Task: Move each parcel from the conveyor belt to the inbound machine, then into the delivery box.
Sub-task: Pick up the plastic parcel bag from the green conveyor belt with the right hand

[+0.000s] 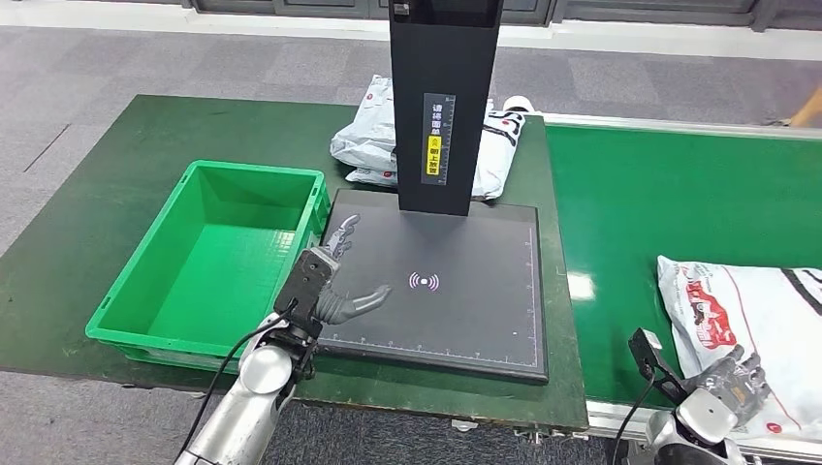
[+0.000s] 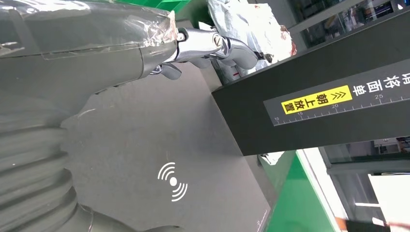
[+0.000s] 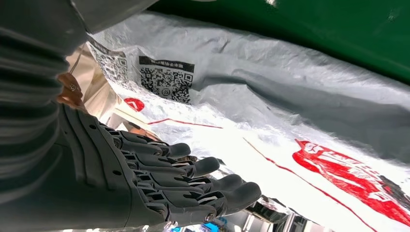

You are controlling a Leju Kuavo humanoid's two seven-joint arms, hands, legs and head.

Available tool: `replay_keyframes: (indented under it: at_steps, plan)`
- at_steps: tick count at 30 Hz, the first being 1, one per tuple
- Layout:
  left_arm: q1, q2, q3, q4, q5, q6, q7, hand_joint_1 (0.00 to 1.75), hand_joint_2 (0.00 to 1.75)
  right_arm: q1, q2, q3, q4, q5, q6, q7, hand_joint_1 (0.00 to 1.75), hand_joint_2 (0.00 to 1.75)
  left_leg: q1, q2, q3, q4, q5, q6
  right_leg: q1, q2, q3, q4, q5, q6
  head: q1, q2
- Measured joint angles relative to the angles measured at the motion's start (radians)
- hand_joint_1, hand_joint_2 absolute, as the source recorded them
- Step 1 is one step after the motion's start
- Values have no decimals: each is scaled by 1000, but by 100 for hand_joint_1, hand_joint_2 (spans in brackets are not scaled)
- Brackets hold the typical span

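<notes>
Left of the inbound machine (image 1: 441, 291): empty green delivery box (image 1: 218, 262), with left hand (image 1: 334, 281) over the machine's near-left corner, fingers spread, holding nothing. Behind its black column (image 1: 444, 107): white parcel bags (image 1: 373, 136), partly hidden. Right of it, on the conveyor belt (image 1: 669, 203): a white parcel (image 1: 742, 320), right hand (image 1: 732, 387) at its near edge, fingers (image 3: 212, 186) side by side, contact unclear.

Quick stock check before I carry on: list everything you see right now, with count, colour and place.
Parcel on belt: 1, white with red print, conveyor's near end, at the right hand.
Parcels behind column: pile, exact count unclear, white, on the table.
Conveyor belt: 1, green, right side.
Inbound machine: 1, black platform with upright column, centre; nothing on it.
Delivery box: 1, green, left of machine, empty.
Table: 1, green top.
Left hand: open, above the platform's left edge.
Right hand: at parcel's near edge; grip unclear.
</notes>
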Motion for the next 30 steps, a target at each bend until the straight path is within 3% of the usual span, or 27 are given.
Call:
replay_keyframes:
  at_steps: [27,28,30]
  plan:
    - [12,-1,43,-24,-18,0,5,0,175,22,18,-34,-31,12,-15,-23,3,175,0,-1,0,0,0,0,0,-1,0,0,0,0,0,0]
    - [12,-1,43,-24,-18,0,5,0,175,23,19,-34,-33,12,-15,-23,33,175,0,-1,0,0,0,0,0,-1,0,0,0,0,0,0]
    - [12,-2,43,-24,-18,0,5,0,175,25,20,-34,-35,11,-14,-23,120,175,0,-1,0,0,0,0,0,-1,0,0,0,0,0,0]
